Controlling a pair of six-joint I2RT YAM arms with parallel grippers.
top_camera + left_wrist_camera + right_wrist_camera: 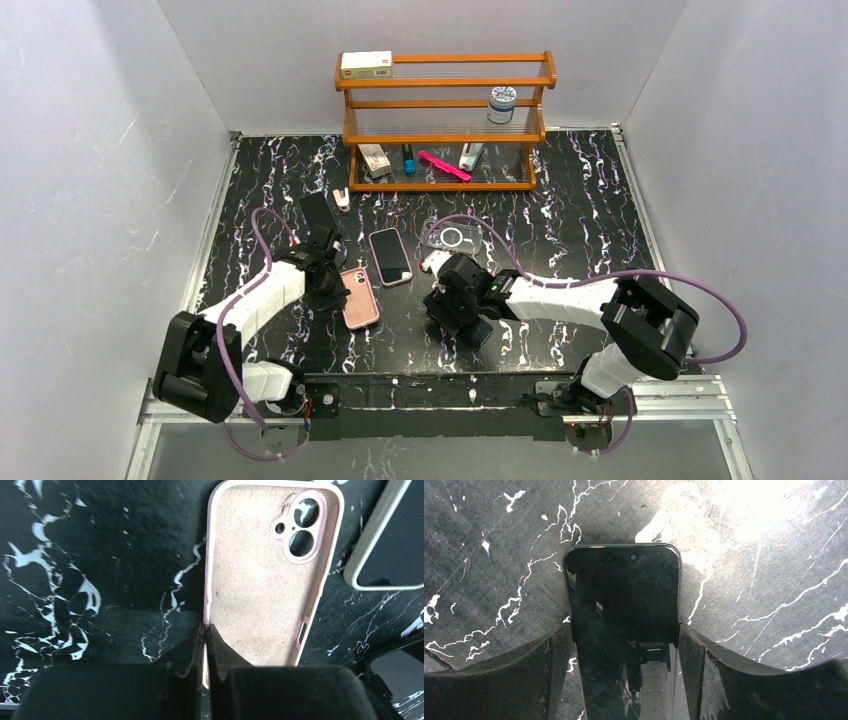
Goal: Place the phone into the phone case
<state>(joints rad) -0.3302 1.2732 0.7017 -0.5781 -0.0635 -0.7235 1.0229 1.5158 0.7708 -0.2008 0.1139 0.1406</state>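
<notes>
Phone (624,590), black, is clamped across its width by right end effector (624,636); pink phone case (260,580), open side up, lies to its left, left end effector (205,640) pinching one long wall

Left arm (250,300): mine, reaching forward and angled right. Left gripper (205,626) points down, fingers pinched together on the pink phone case (260,580) side wall. Right arm (560,293): extended leftward, low. Right gripper (625,629) clamps the black phone (624,590) by both long edges.
</notes>
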